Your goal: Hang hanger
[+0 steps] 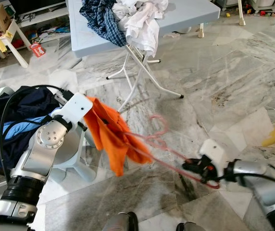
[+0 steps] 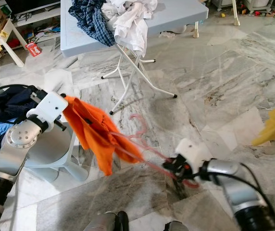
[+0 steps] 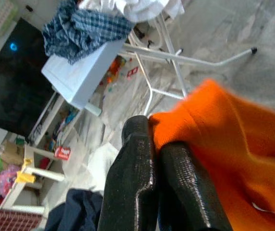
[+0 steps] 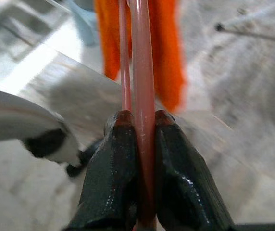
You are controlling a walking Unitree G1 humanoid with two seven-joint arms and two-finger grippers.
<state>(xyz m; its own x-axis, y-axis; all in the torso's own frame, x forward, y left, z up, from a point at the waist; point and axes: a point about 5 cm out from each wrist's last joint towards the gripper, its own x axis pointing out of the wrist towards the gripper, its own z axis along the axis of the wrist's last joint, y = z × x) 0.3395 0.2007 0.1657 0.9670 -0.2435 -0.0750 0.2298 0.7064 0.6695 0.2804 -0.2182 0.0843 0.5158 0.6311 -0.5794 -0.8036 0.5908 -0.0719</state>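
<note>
The left arm is bent at the elbow, raised over the marble floor (image 1: 214, 86), its left claw (image 3: 159, 144) pinched closed on the orange garment (image 1: 111, 132). That cloth drapes over the pink hanger (image 1: 159, 139), whose far end the outstretched right claw (image 4: 137, 139) clamps low, below the folding bench (image 1: 190, 17).

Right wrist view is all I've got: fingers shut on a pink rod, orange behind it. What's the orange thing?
Observer: An orange garment draped on the pink hanger, which the right gripper holds by one end.
Operator: Is the left arm on it?
Observer: Yes, the left gripper pinches the garment's edge.
Operator: What's ahead?
Observer: A folding table piled with clothes.
</note>
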